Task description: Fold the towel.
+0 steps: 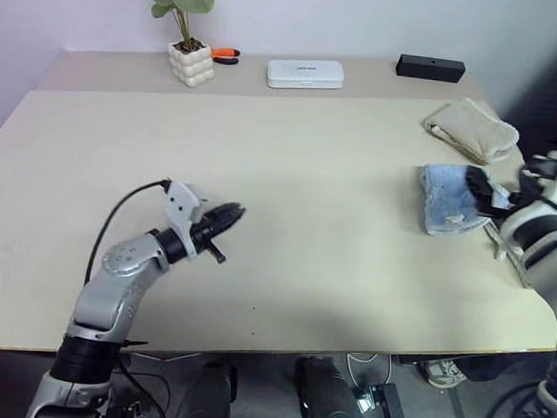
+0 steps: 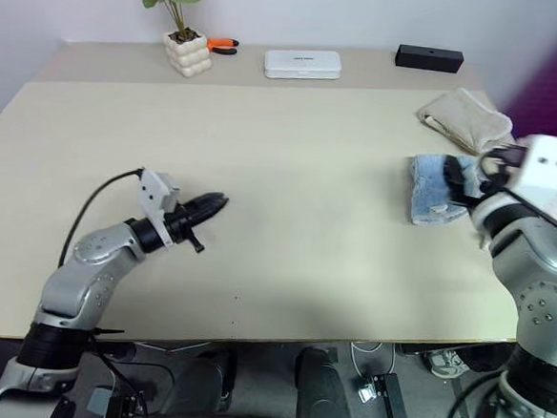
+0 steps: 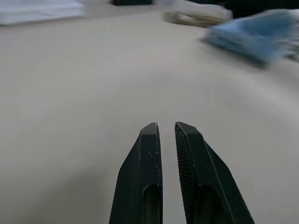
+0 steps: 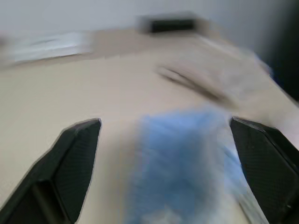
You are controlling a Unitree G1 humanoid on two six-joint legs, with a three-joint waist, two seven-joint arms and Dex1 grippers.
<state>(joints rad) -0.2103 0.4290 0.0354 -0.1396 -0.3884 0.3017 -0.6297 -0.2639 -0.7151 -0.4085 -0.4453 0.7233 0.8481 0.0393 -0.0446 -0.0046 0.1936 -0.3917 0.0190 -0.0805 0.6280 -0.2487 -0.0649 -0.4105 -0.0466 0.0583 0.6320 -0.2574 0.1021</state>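
Observation:
The light blue towel (image 1: 444,198) lies in a small folded bundle on the table near its right edge. My right gripper (image 1: 485,192) is moving fast well above the towel's right side, jaws wide open and nothing between them. In the right wrist view the towel (image 4: 182,163) shows below and between the spread fingers (image 4: 77,149). My left gripper (image 1: 228,215) is shut and empty, low over the bare tabletop at the left, pointing toward the right. Its closed fingertips (image 3: 150,133) show in the left wrist view, with the towel (image 3: 261,39) far off.
A beige folded towel (image 1: 470,129) lies just behind the blue one. Along the back edge stand a potted plant (image 1: 190,61), an orange-handled tool (image 1: 224,54), a white case (image 1: 305,74) and a black box (image 1: 430,67). The table (image 1: 310,173) ends close to the towel's right.

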